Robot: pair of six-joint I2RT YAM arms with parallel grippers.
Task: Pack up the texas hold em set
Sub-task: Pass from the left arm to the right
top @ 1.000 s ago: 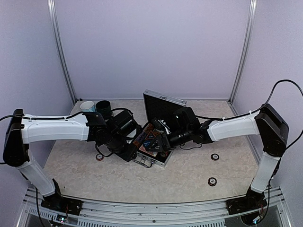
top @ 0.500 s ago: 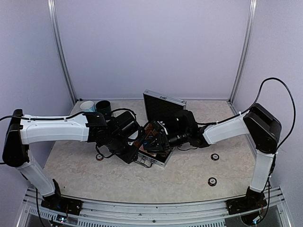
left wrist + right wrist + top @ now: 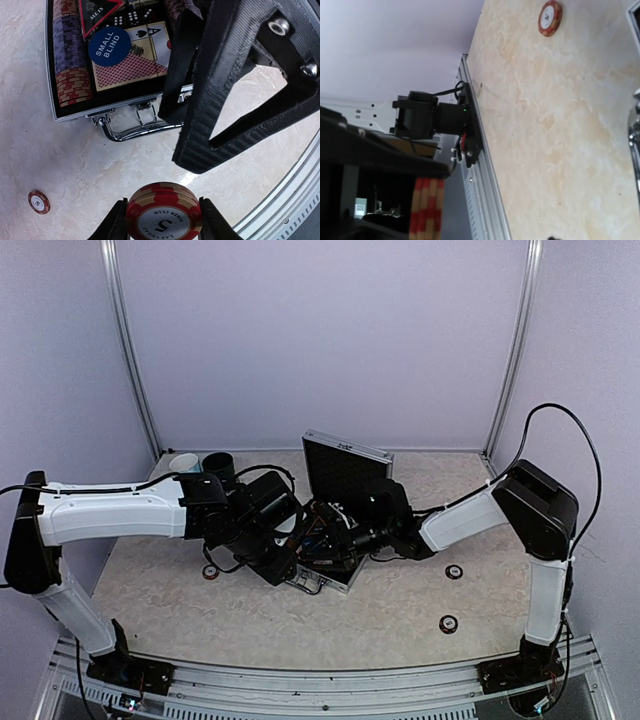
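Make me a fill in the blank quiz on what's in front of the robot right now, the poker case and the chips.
The left end effector grips a chip stack whose top chip shows the number ____.
The blue round button in the case reads SMALL ____.
The case's lid stands ____.
On the table, one loose chip lies ____ the case.
Missing words: 5; BLIND; open; outside.

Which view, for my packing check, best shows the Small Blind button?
Left wrist: the Small Blind button lies legible on a card deck in the case. Top external: too small to tell. Right wrist: absent.
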